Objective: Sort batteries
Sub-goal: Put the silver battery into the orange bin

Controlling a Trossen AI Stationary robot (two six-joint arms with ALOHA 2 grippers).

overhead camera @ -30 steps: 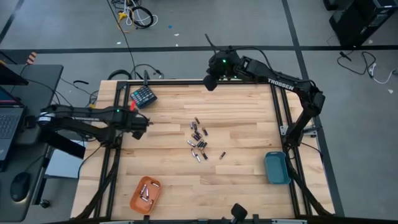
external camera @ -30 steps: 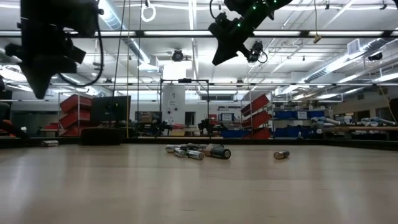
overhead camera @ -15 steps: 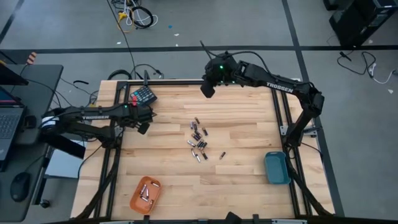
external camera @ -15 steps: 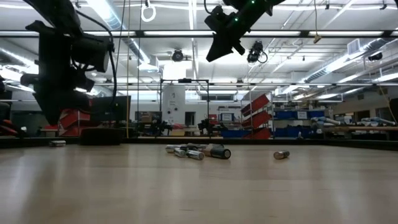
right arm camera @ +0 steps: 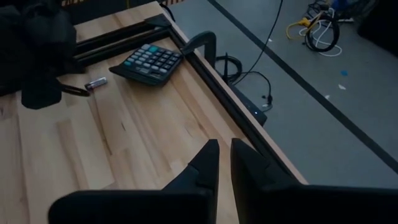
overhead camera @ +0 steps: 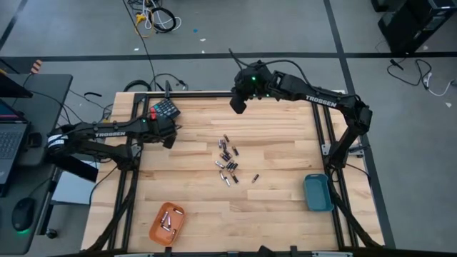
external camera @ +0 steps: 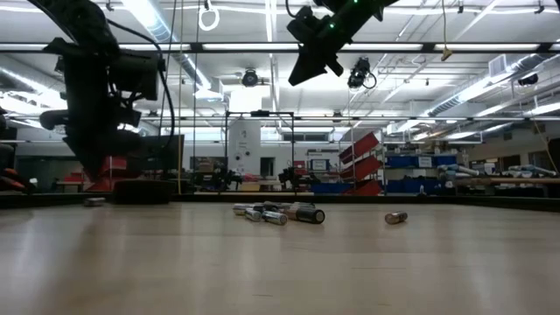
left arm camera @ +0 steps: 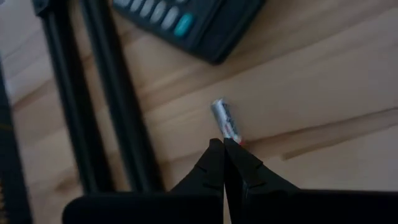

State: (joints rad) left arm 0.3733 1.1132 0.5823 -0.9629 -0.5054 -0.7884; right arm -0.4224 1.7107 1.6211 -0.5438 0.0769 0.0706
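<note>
Hovering closed left hand (left arm camera: 224,144) over a stray battery (left arm camera: 224,120) beside the calculator (overhead camera: 164,109), probably lining up a pick; right hand (right arm camera: 224,153), fingers nearly together and empty, waits at the tabletop (overhead camera: 278,135) far edge.

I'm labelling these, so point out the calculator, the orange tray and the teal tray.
calculator (overhead camera: 165,109), high view, its keypad face.
orange tray (overhead camera: 156,230), high view, its near rim.
teal tray (overhead camera: 317,193), high view, its bare floor.

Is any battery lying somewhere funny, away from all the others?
Yes. One battery lies alone by the calculator near the table's far left corner, away from the pile of batteries mid-table and the orange tray. The shut left gripper hovers right at it.
</note>
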